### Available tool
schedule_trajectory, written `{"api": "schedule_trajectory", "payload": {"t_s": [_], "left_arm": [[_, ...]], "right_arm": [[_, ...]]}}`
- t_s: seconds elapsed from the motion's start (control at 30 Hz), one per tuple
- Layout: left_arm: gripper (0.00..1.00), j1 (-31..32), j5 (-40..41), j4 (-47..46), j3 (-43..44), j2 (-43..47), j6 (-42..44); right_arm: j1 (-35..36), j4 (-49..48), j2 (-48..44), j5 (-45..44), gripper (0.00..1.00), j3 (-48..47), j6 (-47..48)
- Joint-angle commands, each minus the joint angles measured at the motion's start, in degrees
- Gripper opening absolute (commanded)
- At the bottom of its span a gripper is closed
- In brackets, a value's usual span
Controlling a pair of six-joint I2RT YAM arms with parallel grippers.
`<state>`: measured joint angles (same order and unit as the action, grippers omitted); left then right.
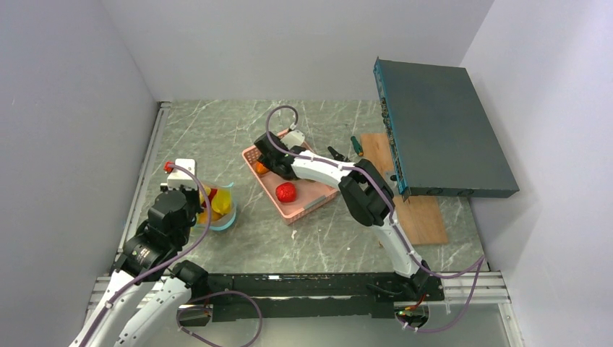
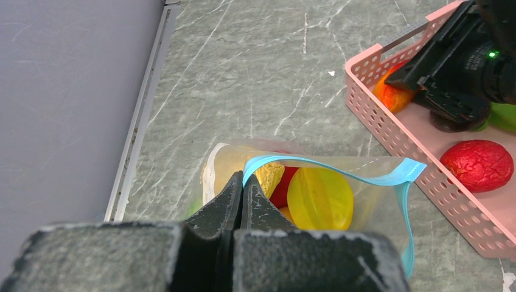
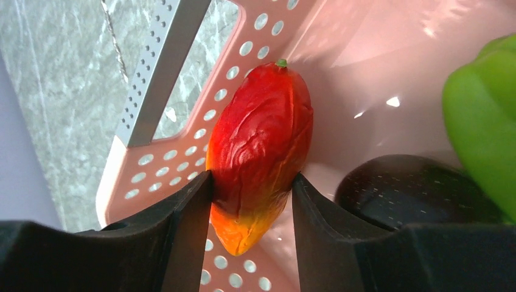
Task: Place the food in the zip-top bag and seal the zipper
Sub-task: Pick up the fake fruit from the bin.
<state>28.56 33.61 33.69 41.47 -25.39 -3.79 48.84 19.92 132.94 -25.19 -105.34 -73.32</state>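
Observation:
The clear zip-top bag stands at the left with its mouth open. It holds yellow and red food pieces. My left gripper is shut on the bag's mouth edge at the teal-blue zipper; it also shows in the top view. My right gripper is down in the pink basket, shut on a red-orange fruit; it also shows in the top view. A green piece and a dark purple piece lie beside it. A red wrinkled fruit lies further along the basket.
The pink basket sits at the table's middle. A wooden board and a large dark flat box are at the right. A grey wall stands close on the bag's left side.

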Motion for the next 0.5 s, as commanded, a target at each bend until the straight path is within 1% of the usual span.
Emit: {"api": "schedule_trajectory", "payload": {"t_s": [0.0, 0.07, 0.2, 0.33, 0.4, 0.47], "left_arm": [[0.0, -1.24, -0.58, -2.43, 0.79, -0.55, 0.45], [0.0, -1.54, -0.71, -2.61, 0.76, -0.78, 0.52], [0.0, -1.66, -0.63, -2.03, 0.88, -1.73, 0.29], [0.0, -1.66, -0.38, -2.08, 0.8, -2.02, 0.45], [0.0, -1.66, -0.06, -1.94, 0.68, -2.31, 0.37], [0.0, -1.67, 0.45, -2.1, 0.69, -3.05, 0.52]], "right_arm": [[-0.14, 0.64, -5.99, -2.29, 0.24, 2.82, 9.51], [0.1, 1.6, -7.99, -4.25, 0.2, 4.07, 13.51], [2.71, 0.37, -12.58, -12.07, 0.19, 7.95, 25.23], [5.9, -0.34, -15.76, -29.44, 0.17, 11.61, 41.24], [7.31, -5.98, -18.12, -36.0, 0.14, 16.8, 49.49], [8.63, -14.24, -21.59, -36.5, 0.12, 23.42, 57.77]]}}
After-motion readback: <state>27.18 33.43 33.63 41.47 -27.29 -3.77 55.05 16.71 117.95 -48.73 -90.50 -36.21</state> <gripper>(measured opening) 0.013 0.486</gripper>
